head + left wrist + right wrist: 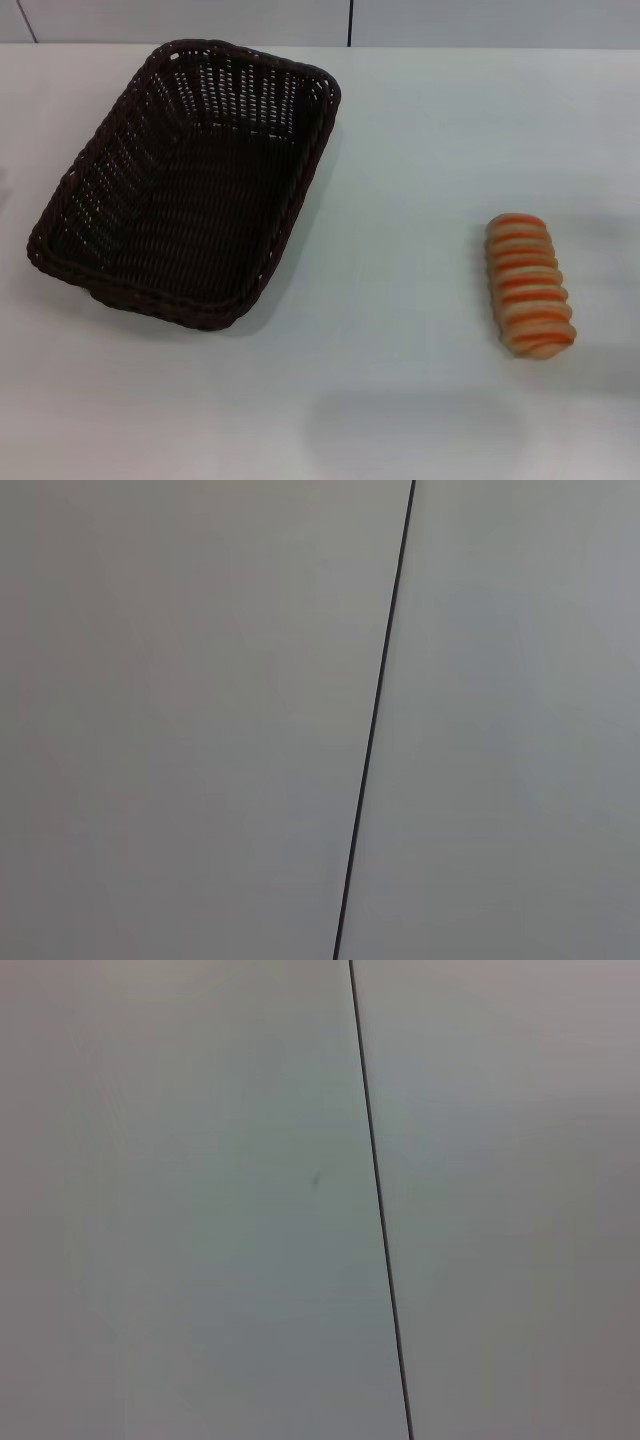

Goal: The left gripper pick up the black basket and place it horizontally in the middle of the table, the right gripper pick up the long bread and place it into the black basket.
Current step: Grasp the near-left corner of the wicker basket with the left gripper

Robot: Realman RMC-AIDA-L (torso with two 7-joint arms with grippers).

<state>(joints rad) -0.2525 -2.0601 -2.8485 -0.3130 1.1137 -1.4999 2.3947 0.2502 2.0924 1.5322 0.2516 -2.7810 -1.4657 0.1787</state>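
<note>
The black basket (190, 180), a large dark woven wicker tray, lies on the white table (400, 150) at the left in the head view, turned at a slant with its long side running from near left to far right. It is empty. The long bread (529, 285), a tan loaf with orange stripes, lies on the table at the right, apart from the basket. Neither gripper shows in any view. Both wrist views show only a plain pale surface crossed by a thin dark seam (375, 730) (380, 1210).
A pale wall with dark seams (349, 22) runs behind the table's far edge. Bare tabletop lies between the basket and the bread and along the near edge.
</note>
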